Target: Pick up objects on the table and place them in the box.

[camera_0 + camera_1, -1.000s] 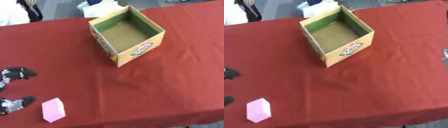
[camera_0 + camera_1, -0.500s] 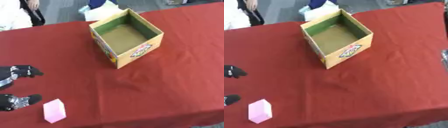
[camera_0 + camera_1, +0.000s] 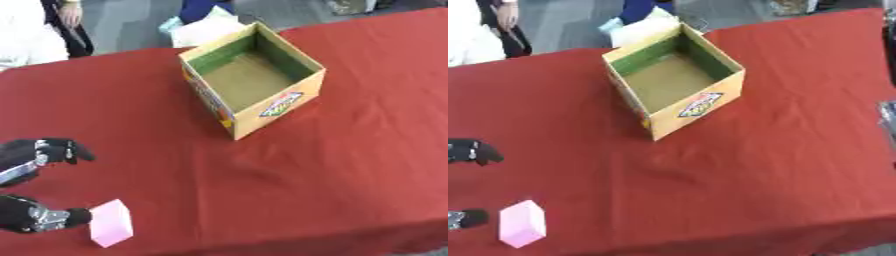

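A pink block (image 3: 112,229) lies near the table's front left corner on the red cloth. My left hand (image 3: 33,156) comes in from the left edge, open, with fingers (image 3: 63,149) spread above and the thumb (image 3: 52,218) below. The thumb's tip is just short of the block's left side. An open cardboard box (image 3: 252,79) with a green inside stands upright at the back centre, with nothing inside it. A grey sliver of my right hand (image 3: 888,118) shows at the right edge in the right eye view.
The red tablecloth (image 3: 350,165) covers the whole table, with its front edge close below the block. White bags (image 3: 203,31) and people stand beyond the far edge behind the box.
My left hand has moved a little to the right, bringing the thumb close to the pink block. The box and block have stayed put.
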### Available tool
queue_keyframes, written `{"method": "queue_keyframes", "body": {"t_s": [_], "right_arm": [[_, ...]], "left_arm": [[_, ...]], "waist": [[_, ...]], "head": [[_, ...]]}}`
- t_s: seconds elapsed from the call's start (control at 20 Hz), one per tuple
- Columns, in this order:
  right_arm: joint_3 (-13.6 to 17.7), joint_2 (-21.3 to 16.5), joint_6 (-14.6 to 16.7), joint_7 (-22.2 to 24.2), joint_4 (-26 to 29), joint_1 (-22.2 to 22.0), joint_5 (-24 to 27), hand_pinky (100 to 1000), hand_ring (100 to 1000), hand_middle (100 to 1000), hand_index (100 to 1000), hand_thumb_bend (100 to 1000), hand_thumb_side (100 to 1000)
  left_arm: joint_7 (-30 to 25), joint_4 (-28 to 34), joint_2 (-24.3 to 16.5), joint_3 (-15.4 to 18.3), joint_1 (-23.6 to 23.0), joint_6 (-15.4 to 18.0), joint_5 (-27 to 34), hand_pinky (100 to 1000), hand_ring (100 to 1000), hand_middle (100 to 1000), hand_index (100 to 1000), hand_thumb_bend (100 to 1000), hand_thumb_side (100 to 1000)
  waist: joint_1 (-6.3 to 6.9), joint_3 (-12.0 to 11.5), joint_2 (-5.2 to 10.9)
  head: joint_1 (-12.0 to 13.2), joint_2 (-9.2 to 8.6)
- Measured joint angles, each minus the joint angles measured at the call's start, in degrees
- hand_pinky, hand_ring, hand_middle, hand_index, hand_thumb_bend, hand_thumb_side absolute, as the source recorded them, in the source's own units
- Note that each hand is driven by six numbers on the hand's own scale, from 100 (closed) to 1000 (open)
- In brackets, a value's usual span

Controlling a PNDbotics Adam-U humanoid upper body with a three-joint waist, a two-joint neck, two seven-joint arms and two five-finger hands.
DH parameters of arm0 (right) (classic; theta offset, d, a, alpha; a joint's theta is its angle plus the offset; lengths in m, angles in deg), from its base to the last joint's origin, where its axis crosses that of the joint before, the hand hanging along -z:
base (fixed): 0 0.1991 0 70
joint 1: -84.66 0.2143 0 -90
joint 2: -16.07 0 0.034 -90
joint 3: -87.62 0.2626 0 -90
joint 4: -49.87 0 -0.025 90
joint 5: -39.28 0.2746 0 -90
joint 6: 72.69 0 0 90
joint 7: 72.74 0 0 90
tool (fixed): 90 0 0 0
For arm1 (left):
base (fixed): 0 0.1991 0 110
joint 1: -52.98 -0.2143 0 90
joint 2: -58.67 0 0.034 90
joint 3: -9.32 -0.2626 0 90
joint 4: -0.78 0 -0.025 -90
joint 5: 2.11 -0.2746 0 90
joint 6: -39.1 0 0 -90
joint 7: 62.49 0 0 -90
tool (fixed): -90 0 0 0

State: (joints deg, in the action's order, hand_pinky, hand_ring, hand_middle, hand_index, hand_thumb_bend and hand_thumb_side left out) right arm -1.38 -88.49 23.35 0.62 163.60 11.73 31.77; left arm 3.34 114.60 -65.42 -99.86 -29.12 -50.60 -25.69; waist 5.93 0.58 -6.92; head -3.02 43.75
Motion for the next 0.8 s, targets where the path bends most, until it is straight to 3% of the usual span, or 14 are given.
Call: {"method": "queue_keyframes", "body": {"t_s": [0.5,0.8], "right_arm": [[0.0,0.0,0.0,0.0,0.0,-0.5,0.0,877,836,804,856,216,1000],[0.0,0.0,-0.1,-0.1,0.0,-1.0,0.0,877,836,803,856,212,1000]], "left_arm": [[-1.5,0.0,3.1,-1.3,0.1,-1.4,-3.5,797,793,802,874,621,794],[-0.5,0.0,4.2,-1.3,-2.2,-3.3,-4.1,796,790,797,871,626,779]], "waist": [[0.00,0.0,0.23],[0.39,-0.5,0.35]], "head": [[0.1,0.00],[-0.1,0.00]]}}
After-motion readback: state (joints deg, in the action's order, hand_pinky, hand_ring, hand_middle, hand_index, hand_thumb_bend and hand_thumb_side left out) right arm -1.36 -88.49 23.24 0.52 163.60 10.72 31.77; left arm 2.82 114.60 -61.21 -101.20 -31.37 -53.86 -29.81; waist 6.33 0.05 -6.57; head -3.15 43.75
